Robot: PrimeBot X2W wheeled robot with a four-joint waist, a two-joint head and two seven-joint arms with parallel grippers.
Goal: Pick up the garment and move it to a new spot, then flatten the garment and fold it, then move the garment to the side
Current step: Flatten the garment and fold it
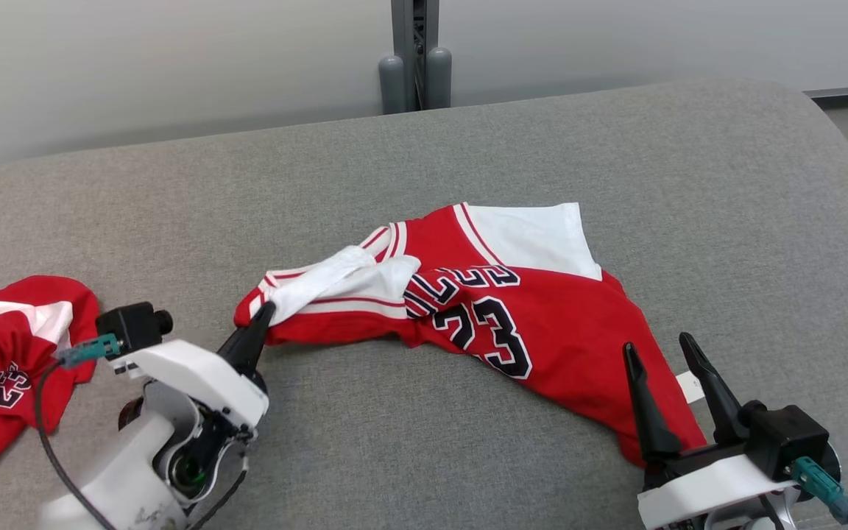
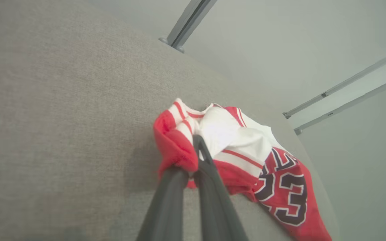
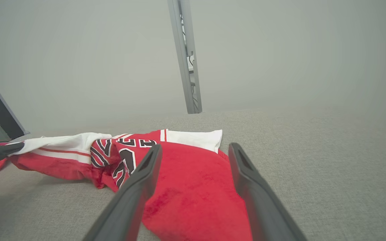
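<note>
Red garment point(image 1: 542, 324) lies crumpled mid-way across the grey padded surface point(image 1: 615, 162), held at one end.
The left gripper point(image 1: 266, 313) is clamped on its striped edge; the right gripper point(image 1: 663, 353) stands with fingers apart over the hem at the other end. The left pinch looks thin: a hard pull could slip it free or bunch the cloth tighter.
</note>
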